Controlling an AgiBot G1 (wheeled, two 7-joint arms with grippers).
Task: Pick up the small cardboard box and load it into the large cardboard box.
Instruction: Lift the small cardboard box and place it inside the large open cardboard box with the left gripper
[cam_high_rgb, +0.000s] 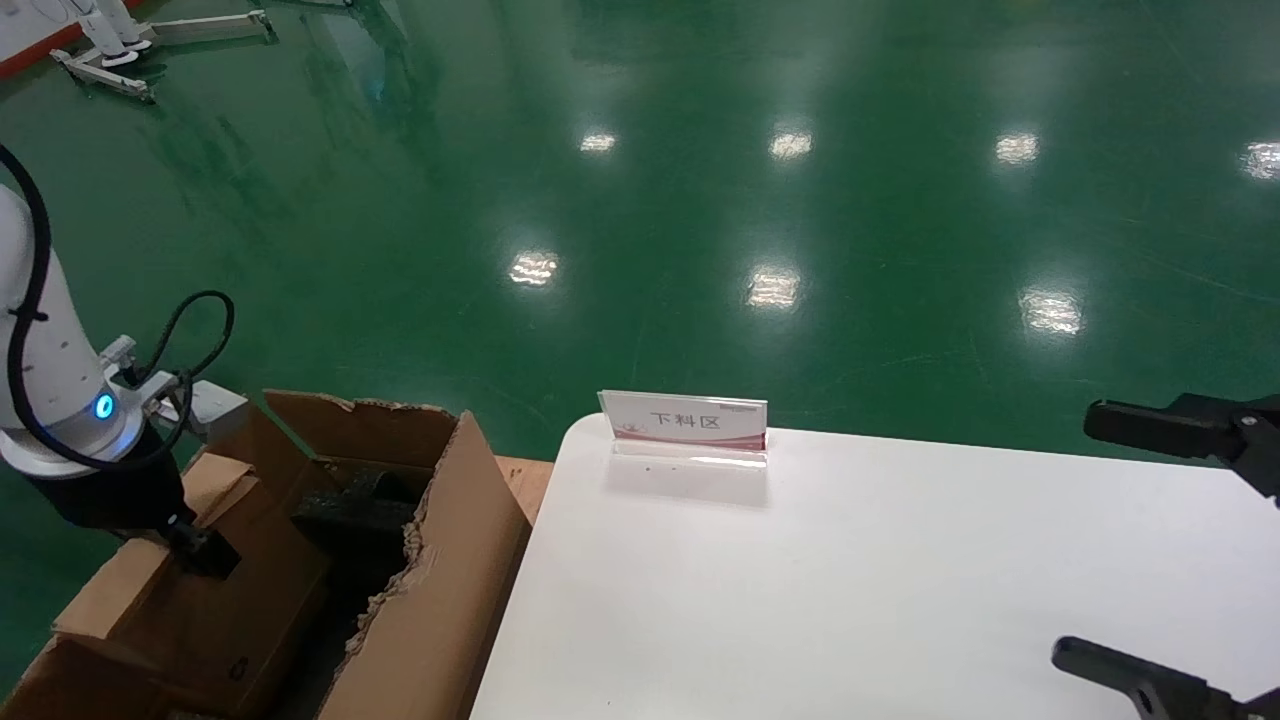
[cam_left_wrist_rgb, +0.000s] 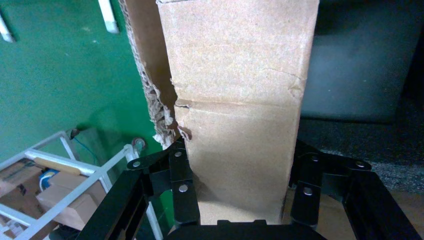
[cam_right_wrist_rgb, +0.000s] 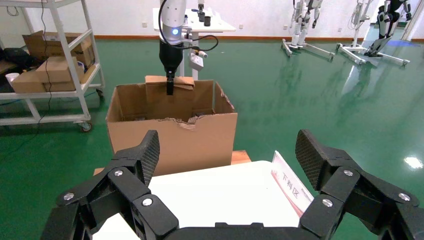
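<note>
Our left gripper (cam_left_wrist_rgb: 242, 200), fingers clamped on the small box (cam_high_rgb: 190, 590), holds it tilted inside the large carton (cam_high_rgb: 450, 560). It may snag on the ragged wall. Right gripper (cam_right_wrist_rgb: 227, 165) idles wide above the tabletop (cam_high_rgb: 850, 580).

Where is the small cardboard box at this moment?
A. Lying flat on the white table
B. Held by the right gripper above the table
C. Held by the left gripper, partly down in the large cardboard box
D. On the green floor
C: the left gripper is shut on the small cardboard box, which is lowered into the large cardboard box; the right gripper hangs open over the table.
</note>
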